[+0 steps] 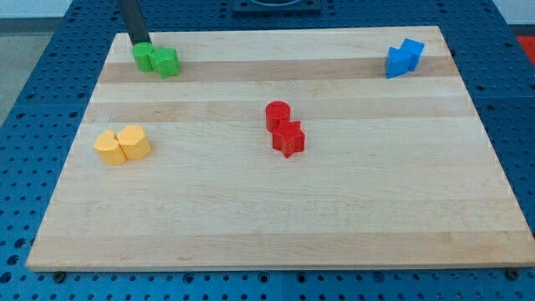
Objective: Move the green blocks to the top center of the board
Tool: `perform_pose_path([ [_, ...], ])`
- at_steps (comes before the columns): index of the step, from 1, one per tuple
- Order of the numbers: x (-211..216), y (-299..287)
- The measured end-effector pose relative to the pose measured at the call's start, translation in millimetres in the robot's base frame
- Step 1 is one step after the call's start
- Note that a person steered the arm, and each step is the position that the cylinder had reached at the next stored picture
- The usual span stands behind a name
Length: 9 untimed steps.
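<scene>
Two green blocks sit touching at the view's top left of the board: a round green one (145, 57) and a star-like green one (166, 62) to its right. My rod comes down from the view's top edge, and my tip (140, 43) stands just above and left of the round green block, touching or nearly touching it.
Two red blocks (284, 130) lie together near the board's middle. Two yellow blocks (123, 145) lie at the view's left. Two blue blocks (404, 58) lie at the view's top right. The wooden board (267, 209) rests on a blue perforated table.
</scene>
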<state>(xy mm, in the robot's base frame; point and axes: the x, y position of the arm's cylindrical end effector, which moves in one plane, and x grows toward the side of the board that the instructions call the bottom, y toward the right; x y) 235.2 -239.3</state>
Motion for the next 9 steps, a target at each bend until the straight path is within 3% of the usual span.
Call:
perform_pose_path([
  [3, 19, 0],
  [4, 19, -25],
  [6, 53, -28],
  [9, 53, 25],
])
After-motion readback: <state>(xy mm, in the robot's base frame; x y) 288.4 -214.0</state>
